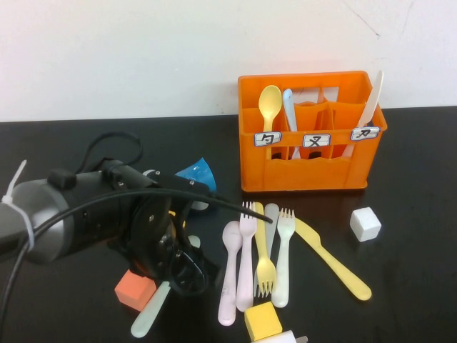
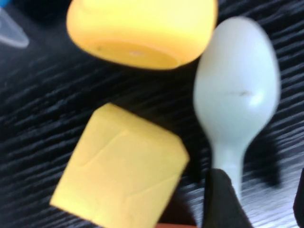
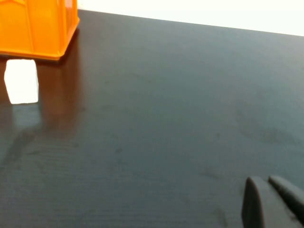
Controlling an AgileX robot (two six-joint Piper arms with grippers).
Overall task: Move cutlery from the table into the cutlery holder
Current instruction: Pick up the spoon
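i see a white cube (image 1: 365,223) at four o'clock, a yellow cube (image 1: 262,321) at six, an orange cube (image 1: 135,290) at seven, a blue cone (image 1: 196,176) near centre.
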